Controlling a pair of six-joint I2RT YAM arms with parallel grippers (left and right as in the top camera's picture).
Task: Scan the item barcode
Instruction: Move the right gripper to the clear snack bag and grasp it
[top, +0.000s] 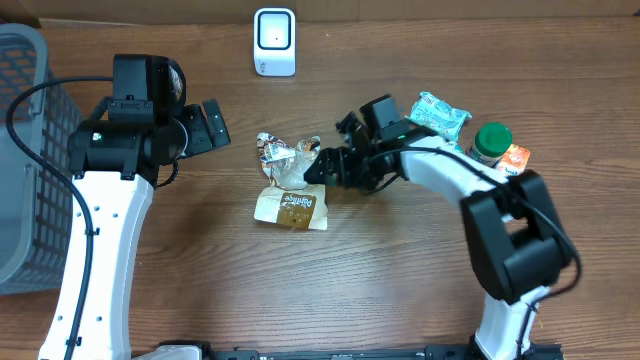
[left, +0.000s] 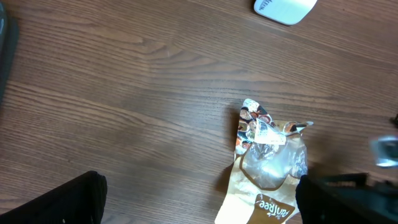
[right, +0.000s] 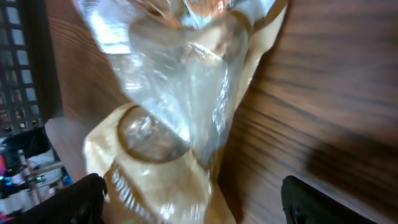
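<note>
Snack bag lies at centre frame, below the scanner. Right gripper is spread about its crumpled top, apparently not touching. Left gripper is spread, empty. Pinch the firm film; keep the barcode exposed.

free tabletop btwn snack bag and scanner; basket walls L edge, R arm crowds bag's R side

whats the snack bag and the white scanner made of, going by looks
snack bag: probably thin plastic film. The lower part is tan and printed. The upper part is clear, glossy and crinkled, with bright glints.
white scanner: likely moulded hard plastic, judging by its smooth, even white shell with rounded corners and its dark-edged pale inset panel.
</note>
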